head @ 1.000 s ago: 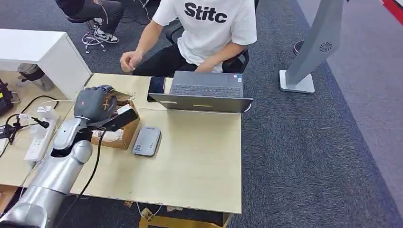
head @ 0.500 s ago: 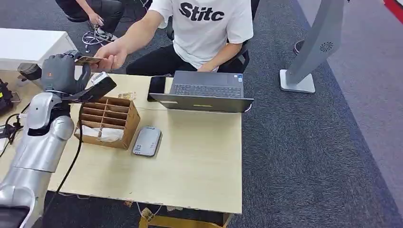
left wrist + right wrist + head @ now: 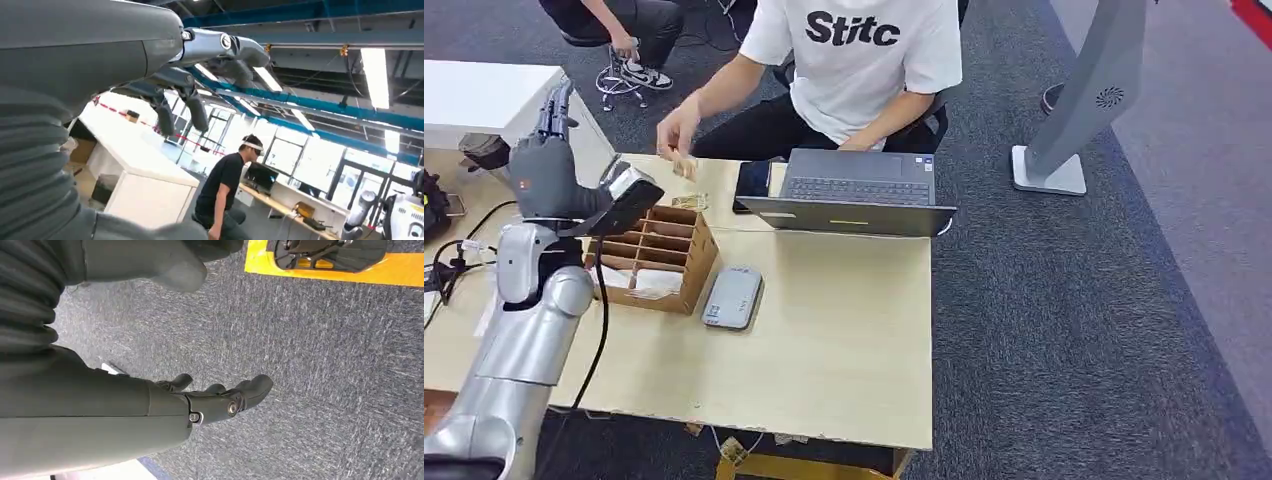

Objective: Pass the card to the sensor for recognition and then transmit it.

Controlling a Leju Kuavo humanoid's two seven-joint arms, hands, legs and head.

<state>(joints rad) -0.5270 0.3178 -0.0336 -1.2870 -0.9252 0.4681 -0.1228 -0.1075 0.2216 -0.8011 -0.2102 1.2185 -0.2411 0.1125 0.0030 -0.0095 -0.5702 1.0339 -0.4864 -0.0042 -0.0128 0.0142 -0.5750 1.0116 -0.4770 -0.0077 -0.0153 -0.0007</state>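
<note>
Since the earlier frame the person's hand [image 3: 676, 132] has drawn back with the card [image 3: 684, 165], now at upper left over the worktop [image 3: 844, 330]. Head view: left hand [image 3: 549, 165] raised, fingers apart, empty; card lies to its right, long axis not discernible. Sensor [image 3: 732, 296] sits lower, beside the box [image 3: 659, 255]. Shirt reads "Stitc". Left wrist view: fingers [image 3: 195, 107] spread. Right wrist view: right hand [image 3: 210, 400] hangs over carpet, loosely apart, empty.

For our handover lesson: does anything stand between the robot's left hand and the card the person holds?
Nothing visible does. The left hand is raised, empty, fingers apart; the card hangs from the person's hand above the table at its far edge. The wooden divider box sits lower, not between them.
</note>
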